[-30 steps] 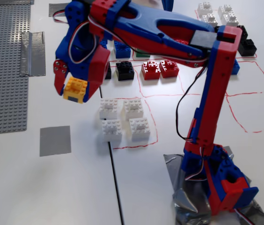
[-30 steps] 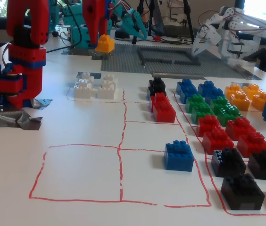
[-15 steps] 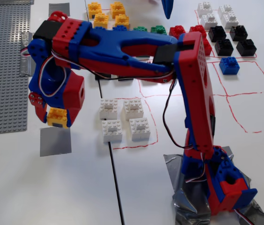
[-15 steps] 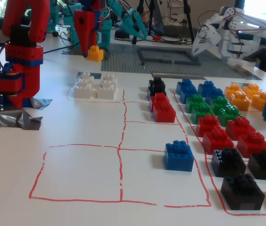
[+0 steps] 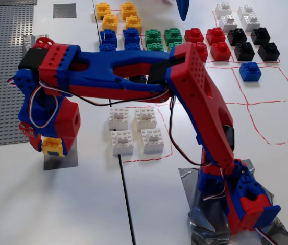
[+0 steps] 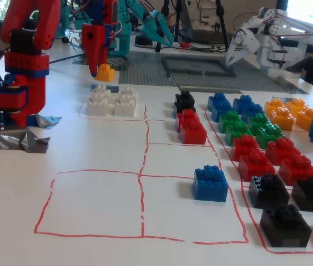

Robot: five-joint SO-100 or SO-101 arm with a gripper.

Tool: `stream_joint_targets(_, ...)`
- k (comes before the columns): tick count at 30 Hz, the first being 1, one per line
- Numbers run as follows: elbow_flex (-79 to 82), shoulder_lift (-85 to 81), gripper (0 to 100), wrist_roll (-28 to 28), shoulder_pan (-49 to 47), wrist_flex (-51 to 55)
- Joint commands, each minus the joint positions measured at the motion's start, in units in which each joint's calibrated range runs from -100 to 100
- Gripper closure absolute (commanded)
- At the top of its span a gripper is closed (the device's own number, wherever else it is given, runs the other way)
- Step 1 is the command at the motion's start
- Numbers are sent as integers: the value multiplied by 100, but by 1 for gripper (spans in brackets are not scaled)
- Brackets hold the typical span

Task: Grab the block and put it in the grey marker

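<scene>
The block (image 5: 53,146) is a small orange-yellow studded brick held between the fingers of my red and blue gripper (image 5: 51,150) at the left of a fixed view. It hangs at or just above the grey marker (image 5: 62,161), a square grey tape patch partly hidden under the gripper. In the low fixed view the gripper (image 6: 99,71) points down at the back left, with the block (image 6: 106,73) at its tip and the grey marker (image 6: 99,87) just below. I cannot tell whether the block touches the tape.
Several white bricks (image 5: 135,130) sit right of the marker. Orange (image 5: 117,16), blue, green, red and black (image 5: 251,43) bricks fill the back rows. A lone blue brick (image 5: 249,71) lies in the red-lined grid. A grey baseplate (image 5: 1,76) lies left, and another tape patch (image 5: 64,10) at the back.
</scene>
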Motion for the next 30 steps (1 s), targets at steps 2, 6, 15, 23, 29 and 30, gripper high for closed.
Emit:
stream_joint_targets(2, -436, -154, 100, 15, -69, -135)
stream_joint_targets(6, -445, -105, 100, 29, -49, -183)
stream_joint_targets(15, -363, -55, 100, 112, 78, -248)
stream_joint_targets(23, -64, -64, 95, 132, 167, -337)
stream_joint_targets(29, 136, -88, 96, 117, 176, -337)
stream_joint_targets(30, 154, -88, 96, 117, 176, -362)
